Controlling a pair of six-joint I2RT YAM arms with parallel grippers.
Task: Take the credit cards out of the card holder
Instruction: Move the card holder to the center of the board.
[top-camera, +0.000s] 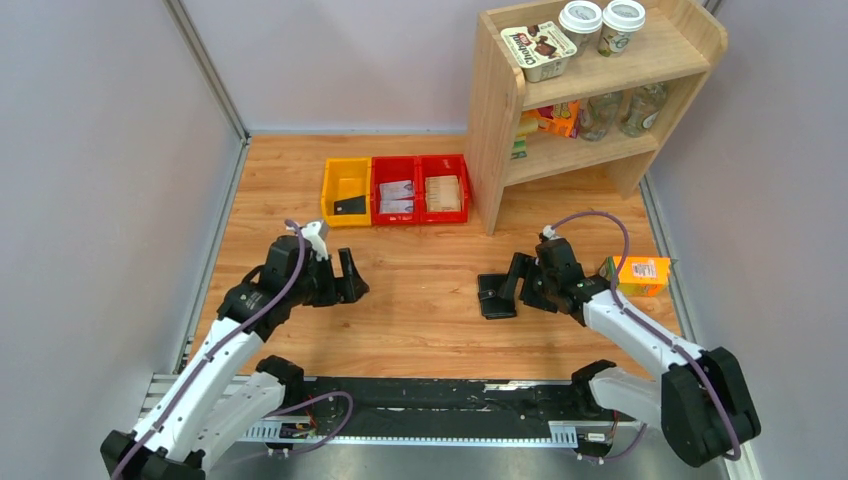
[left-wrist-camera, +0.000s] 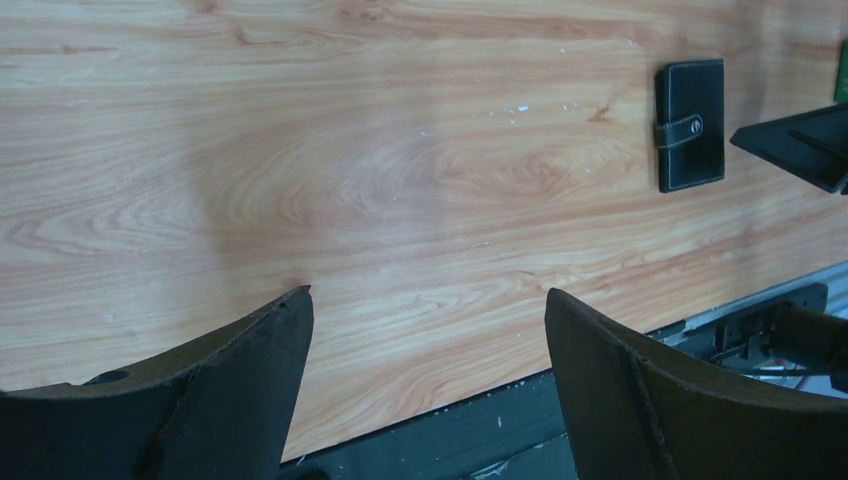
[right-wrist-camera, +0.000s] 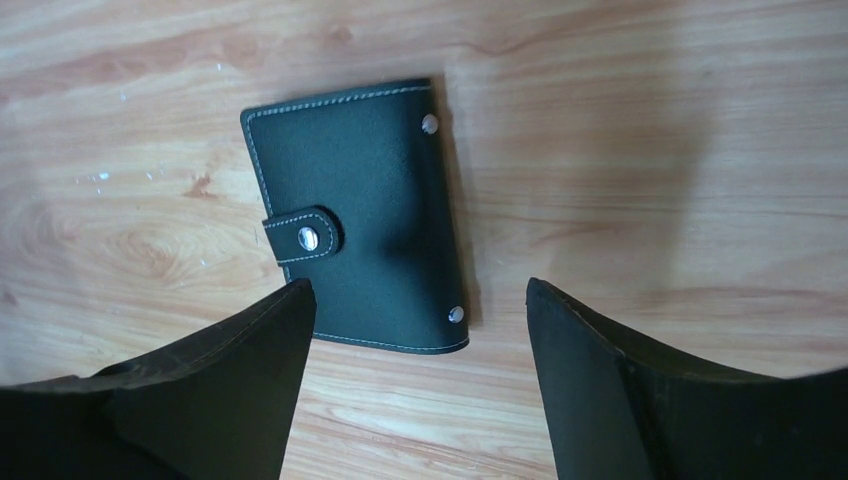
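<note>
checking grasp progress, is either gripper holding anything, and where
Nothing is held: the left gripper and right gripper stand open, the card holder lying closed on the table.

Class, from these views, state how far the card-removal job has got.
Done: nothing visible. The card holder lies closed on the table, its strap snapped. In hand: the right gripper hangs open over it, while the left gripper, open, is off to the side. Left: unsnap, open, pull out the cards.
</note>
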